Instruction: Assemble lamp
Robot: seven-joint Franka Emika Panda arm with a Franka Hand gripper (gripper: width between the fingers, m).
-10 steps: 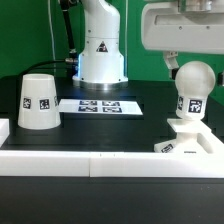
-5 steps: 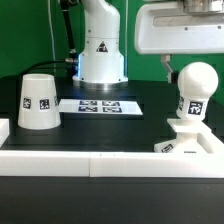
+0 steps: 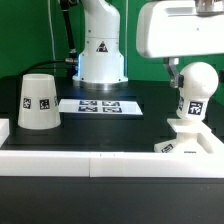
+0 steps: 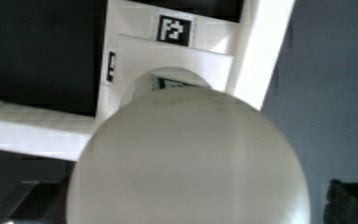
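Three white lamp parts sit on the black bench [image 3: 100,135]. The bulb [image 3: 193,88] stands upright on the square base [image 3: 192,138] at the exterior view's right, with the shade [image 3: 38,100] well apart at its left. The claw [image 3: 180,68] hovers at the bulb's top, and it is open, not gripping.

Low exterior view and close, downward wrist view share the bulb [image 3: 196,82] [image 4: 185,150].

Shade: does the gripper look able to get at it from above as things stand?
Probably yes. The shade stands alone at the exterior view's left, with nothing over it. The gripper hangs by the bulb, so it must first travel across.
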